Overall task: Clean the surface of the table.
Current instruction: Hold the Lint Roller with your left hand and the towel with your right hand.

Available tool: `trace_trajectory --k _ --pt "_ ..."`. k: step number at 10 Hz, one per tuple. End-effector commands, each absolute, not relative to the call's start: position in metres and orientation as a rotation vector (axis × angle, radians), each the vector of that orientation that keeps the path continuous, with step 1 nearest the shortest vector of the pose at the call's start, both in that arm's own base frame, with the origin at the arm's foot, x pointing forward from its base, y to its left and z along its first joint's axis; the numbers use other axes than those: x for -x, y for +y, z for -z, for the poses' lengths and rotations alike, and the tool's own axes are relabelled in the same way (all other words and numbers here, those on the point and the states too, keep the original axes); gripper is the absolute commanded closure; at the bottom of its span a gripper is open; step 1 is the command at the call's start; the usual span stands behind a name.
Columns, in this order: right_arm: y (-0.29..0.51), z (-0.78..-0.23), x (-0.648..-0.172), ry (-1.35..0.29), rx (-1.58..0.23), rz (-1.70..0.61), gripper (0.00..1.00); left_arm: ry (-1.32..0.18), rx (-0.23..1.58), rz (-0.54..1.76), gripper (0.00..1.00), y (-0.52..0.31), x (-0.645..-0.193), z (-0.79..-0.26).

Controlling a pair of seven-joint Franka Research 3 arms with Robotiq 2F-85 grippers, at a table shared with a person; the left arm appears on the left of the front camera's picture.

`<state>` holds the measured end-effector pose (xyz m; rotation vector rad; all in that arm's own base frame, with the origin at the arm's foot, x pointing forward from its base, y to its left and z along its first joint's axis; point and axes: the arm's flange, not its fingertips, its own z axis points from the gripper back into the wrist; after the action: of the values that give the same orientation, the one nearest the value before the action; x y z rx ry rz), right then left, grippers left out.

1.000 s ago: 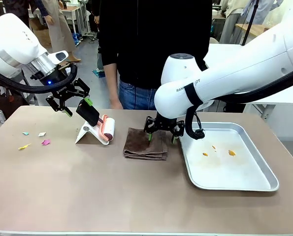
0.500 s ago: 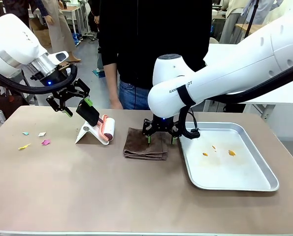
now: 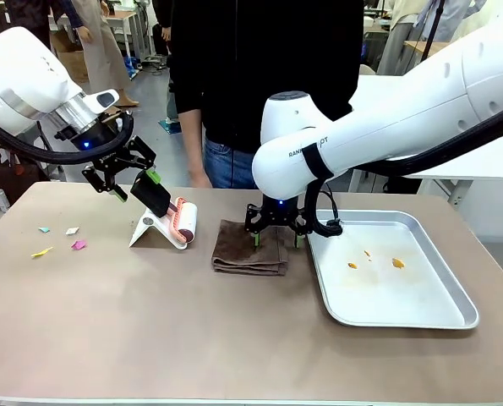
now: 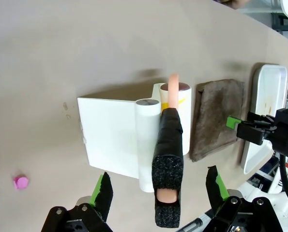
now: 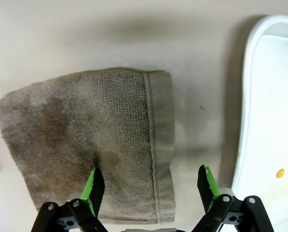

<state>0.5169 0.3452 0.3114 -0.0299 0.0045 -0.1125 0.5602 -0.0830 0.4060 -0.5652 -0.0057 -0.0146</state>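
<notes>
Barely started. Yet to clear: paper scraps (image 3: 79, 245), far left of bench (image 3: 166, 330). Left jaws wide open either side of lint roller handle (image 4: 168, 159), no grip. Right jaws wide open above brown cloth (image 3: 243, 249), mid-bench, empty.

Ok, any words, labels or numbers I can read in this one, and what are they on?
"RAN" … "OT": dark print on the white right arm; the middle letters are hidden behind a black cable.
No print can be made out on the lint roller, the towel or the tray.
</notes>
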Motion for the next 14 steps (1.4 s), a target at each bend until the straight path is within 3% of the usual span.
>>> trace_trajectory --k 1,7,14 --pt "0.348 -0.312 -0.520 -0.009 0.059 0.148 0.00 -0.029 0.614 0.044 0.00 -0.085 -0.561 -0.408" --pt "0.346 -0.307 -0.523 0.020 0.050 0.150 0.00 -0.165 0.673 0.001 0.00 -0.086 -0.521 -0.407" --pt "0.348 -0.304 -0.524 0.024 0.044 0.159 0.00 -0.165 0.668 0.018 0.00 -0.094 -0.532 -0.399"
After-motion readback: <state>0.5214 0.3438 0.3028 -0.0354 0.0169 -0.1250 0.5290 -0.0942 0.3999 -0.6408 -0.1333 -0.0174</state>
